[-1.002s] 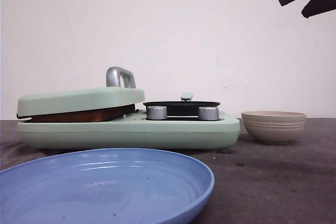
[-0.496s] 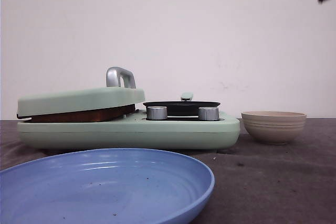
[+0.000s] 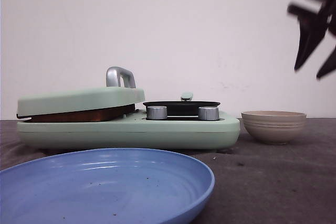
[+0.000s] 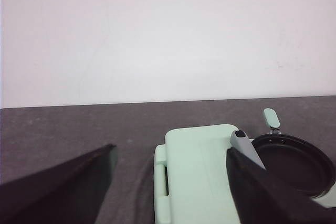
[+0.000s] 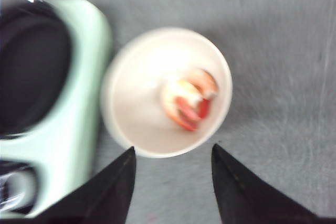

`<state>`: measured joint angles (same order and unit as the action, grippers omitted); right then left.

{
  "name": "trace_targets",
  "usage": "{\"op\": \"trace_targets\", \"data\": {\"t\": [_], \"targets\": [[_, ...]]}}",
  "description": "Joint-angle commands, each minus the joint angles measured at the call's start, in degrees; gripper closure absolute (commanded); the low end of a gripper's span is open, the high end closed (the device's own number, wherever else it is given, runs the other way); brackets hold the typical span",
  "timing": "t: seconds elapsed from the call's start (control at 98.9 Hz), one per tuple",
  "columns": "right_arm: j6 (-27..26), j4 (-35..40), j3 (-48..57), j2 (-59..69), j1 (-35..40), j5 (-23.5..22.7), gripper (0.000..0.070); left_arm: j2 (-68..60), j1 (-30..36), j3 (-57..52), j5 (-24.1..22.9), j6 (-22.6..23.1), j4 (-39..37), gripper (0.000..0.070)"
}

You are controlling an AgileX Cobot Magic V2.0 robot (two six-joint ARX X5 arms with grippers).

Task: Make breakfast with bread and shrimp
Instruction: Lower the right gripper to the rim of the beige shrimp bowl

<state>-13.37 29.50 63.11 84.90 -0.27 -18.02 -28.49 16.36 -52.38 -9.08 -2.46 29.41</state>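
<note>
The shrimp (image 5: 188, 100) is a blurred pinkish-orange clump lying in a cream bowl (image 5: 116, 124), which stands right of the mint-green breakfast maker (image 3: 131, 132). My right gripper (image 5: 173, 150) hangs open and empty high above that bowl (image 3: 273, 127); the front view shows it blurred at the upper right (image 3: 315, 51). Open and empty too, my left gripper (image 4: 170, 153) hovers over the maker's closed lid (image 4: 197, 177). The bread is hidden; only a brown strip (image 3: 79, 115) shows under the lid.
A large blue plate (image 3: 105, 187) lies nearest the camera at the front left. On the maker's right half sits a small black pan (image 3: 181, 106) behind two silver knobs (image 3: 156, 112). A silver handle (image 3: 119, 76) rises from the lid.
The right gripper was slipping out at the upper right corner of the front view and has now dropped lower, fingers pointing down, blurred by motion. Nothing on the table moved.
</note>
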Motion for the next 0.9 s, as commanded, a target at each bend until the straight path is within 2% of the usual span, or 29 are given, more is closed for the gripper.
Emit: {"op": "trace_targets", "data": {"t": [0.0,0.374,0.617,0.89], "targets": [[-0.5,-1.0,1.4,3.2,-0.4,-0.2,0.0433,-0.3,0.1,-0.6,-0.1,-0.1,-0.6,0.0305],[-4.2,-8.2,1.4,13.2,-0.7,-2.4,0.0432,-0.3,0.1,-0.6,0.1,-0.1,-0.2,0.0306],[-4.7,-8.9,1.4,15.5,-0.6,-4.8,0.0432,-0.7,0.1,-0.6,0.1,-0.1,-0.2,0.0305],[-4.2,-8.5,1.4,16.3,0.8,-5.1,0.0432,-1.5,0.1,-0.5,0.7,-0.1,-0.2,0.0306]]}}
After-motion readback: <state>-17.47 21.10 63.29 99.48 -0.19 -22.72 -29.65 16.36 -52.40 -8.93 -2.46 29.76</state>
